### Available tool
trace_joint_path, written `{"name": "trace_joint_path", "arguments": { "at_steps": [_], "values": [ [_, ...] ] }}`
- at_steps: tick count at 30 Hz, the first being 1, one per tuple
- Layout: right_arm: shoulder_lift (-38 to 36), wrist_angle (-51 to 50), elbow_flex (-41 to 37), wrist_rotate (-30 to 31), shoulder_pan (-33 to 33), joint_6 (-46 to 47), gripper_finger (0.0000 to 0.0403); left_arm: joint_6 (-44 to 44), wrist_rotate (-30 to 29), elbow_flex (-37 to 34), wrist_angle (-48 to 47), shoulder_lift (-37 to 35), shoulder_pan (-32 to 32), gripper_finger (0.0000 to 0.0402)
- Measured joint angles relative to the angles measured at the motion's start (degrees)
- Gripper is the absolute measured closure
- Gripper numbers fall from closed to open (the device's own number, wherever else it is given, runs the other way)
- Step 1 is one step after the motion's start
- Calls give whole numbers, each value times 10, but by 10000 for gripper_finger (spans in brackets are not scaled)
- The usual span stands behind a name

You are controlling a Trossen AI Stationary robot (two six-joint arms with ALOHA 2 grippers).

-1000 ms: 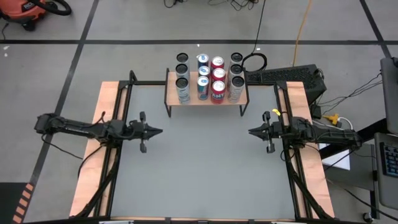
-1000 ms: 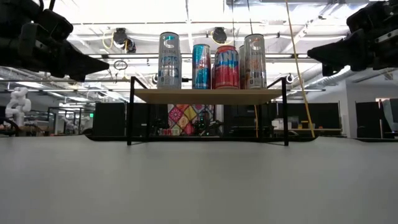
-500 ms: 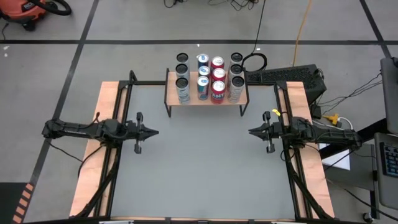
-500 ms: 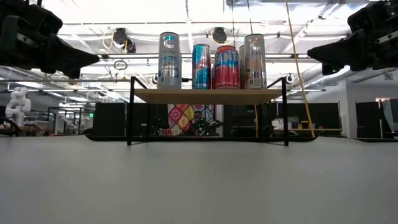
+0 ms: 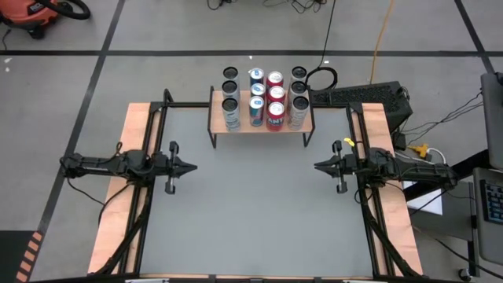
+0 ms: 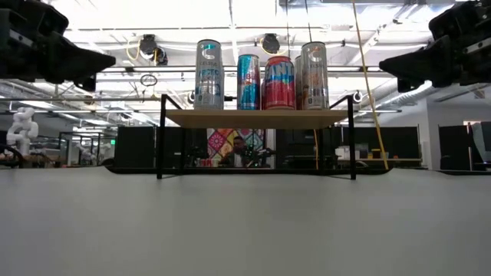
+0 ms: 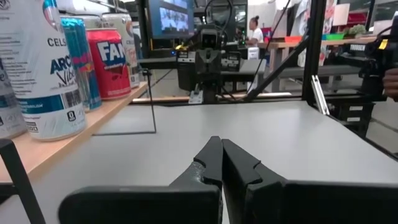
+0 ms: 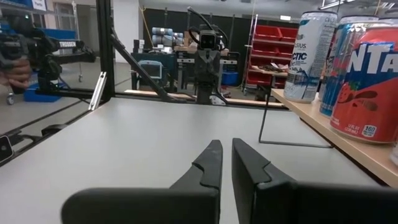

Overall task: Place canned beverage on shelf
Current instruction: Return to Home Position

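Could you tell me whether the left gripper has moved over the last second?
Yes. The left gripper has drawn back toward the table's left side board, away from the shelf, jaws shut.

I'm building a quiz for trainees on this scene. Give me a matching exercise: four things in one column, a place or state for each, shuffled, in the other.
Things:
1. left hand
2. right hand
3. shelf
4. red cans

Places or states:
A. far middle of the table, full of cans
B. shut, at the table's right side
C. on the shelf, second row from the right
D. shut, at the table's left side

Pairs: 1-D, 2-B, 3-A, 4-C
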Motion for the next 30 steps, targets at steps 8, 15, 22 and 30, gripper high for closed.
{"name": "trace_joint_path", "arguments": {
  "at_steps": [8, 15, 22, 30],
  "values": [
    [-3, 1, 0, 2, 0, 2, 403, 0, 0, 0, -1, 0, 0, 401],
    [-4, 10, 0, 2, 0, -8, 403, 0, 0, 0, -2, 0, 0, 402],
    [-4, 4, 0, 5, 0, -5, 403, 0, 0, 0, -2, 0, 0, 402],
    [-2, 3, 0, 3, 0, 28, 403, 0, -1, 0, 3, 0, 0, 401]
  ]
}}
